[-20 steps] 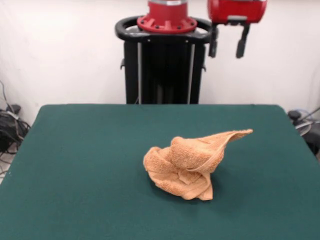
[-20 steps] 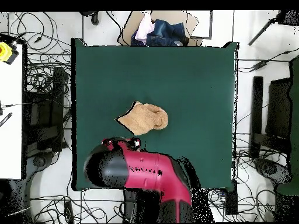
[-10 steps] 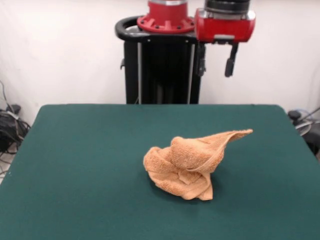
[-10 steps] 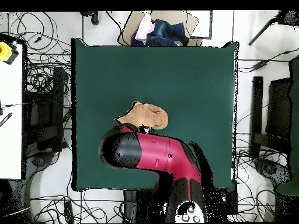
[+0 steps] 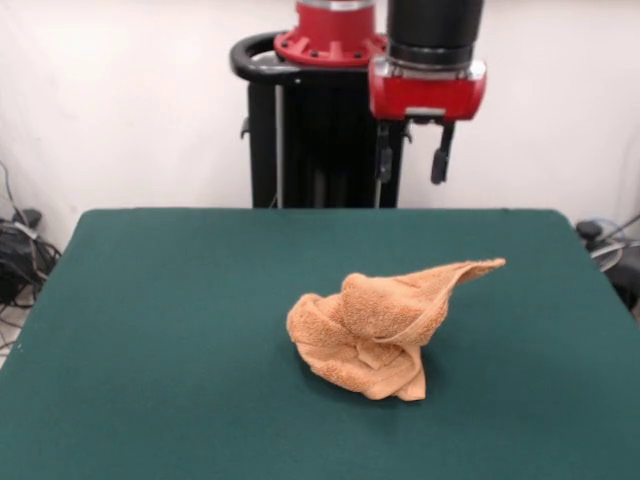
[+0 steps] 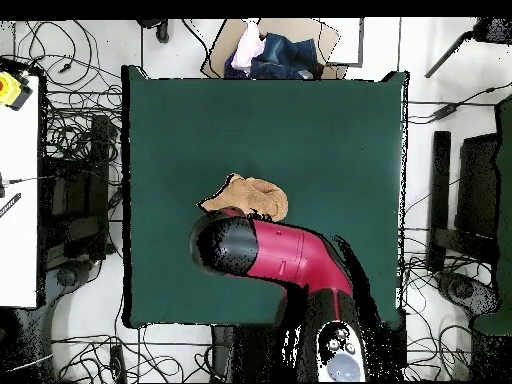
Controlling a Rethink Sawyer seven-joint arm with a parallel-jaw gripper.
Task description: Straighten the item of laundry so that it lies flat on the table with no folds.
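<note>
The orange-tan terry towel (image 5: 375, 325) lies crumpled in a heap near the middle of the dark green table (image 5: 150, 330), with one corner sticking out to the right. In the overhead view the towel (image 6: 252, 193) is partly covered by the arm. My gripper (image 5: 411, 160) hangs open and empty high above the table's middle, almost right over the towel. Its two black fingers (image 5: 439, 161) point down and stand apart. In the overhead view the red and black arm (image 6: 270, 252) hides the gripper.
The black pedestal (image 5: 325, 130) stands behind the table's far edge. A cardboard box with clothes (image 6: 272, 50) sits beyond the table's edge opposite the robot. Cables lie on the floor around the table.
My gripper has moved left and lower in the front view, towards a spot above the towel. In the overhead view the arm now covers the towel's near edge. The towel has not moved.
</note>
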